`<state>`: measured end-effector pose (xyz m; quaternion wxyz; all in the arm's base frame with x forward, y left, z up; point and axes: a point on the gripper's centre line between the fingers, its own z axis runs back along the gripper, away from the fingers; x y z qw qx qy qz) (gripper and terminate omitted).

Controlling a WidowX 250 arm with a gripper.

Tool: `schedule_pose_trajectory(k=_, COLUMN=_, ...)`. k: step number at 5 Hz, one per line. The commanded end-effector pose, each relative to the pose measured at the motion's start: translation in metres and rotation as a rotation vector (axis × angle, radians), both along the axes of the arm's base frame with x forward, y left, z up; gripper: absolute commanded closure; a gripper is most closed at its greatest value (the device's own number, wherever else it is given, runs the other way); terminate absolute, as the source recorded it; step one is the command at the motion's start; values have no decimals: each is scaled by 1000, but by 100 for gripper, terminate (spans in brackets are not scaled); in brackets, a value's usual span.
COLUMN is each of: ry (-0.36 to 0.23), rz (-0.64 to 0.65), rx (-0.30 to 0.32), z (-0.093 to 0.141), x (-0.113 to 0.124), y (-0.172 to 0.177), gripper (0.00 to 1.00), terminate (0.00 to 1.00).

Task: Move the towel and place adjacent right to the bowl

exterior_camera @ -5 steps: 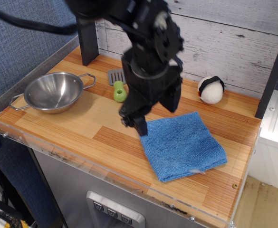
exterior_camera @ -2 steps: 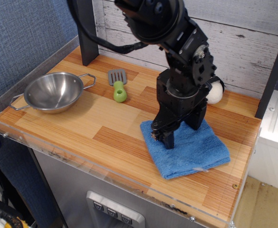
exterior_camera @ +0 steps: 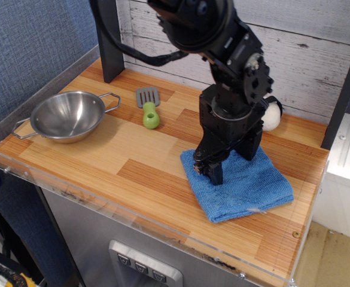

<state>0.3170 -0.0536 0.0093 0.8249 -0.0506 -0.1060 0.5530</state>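
Note:
The blue towel (exterior_camera: 246, 188) lies flat on the right part of the wooden tabletop, its small white tag at the front edge. The steel bowl (exterior_camera: 67, 115) with wire loop handles sits at the far left, well apart from the towel. My black gripper (exterior_camera: 231, 161) is down over the towel's left-middle part. Its jaws look open, and the front finger (exterior_camera: 215, 173) touches the cloth. The arm hides the towel's back edge.
A green-handled grey spatula (exterior_camera: 148, 110) lies between bowl and towel, toward the back. A white ball with a black band (exterior_camera: 271, 115) sits behind the towel. A black post (exterior_camera: 109, 48) stands at the back left. The table's front edge (exterior_camera: 133, 218) is near.
My gripper moved right from the towel's left corner onto the towel and lowered. The towel has shifted slightly to the right. The bowl and spatula have not moved.

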Motion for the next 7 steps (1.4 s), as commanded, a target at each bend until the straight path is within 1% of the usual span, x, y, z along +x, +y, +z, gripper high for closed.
schedule_pose_trajectory(k=1, ry=31, rz=72, rx=26, z=-14, x=3, y=43, gripper=0, terminate=0)
schedule_pose_trajectory(k=3, ry=52, rz=137, rx=57, z=-17, x=7, y=83, gripper=0, terminate=0)
schedule_pose_trajectory(k=6, ry=47, rz=236, rx=88, z=-15, x=18, y=146, gripper=0, terminate=0)
schedule_pose_trajectory(k=7, ry=49, rz=248, rx=88, z=-15, x=18, y=152, gripper=0, terminate=0)
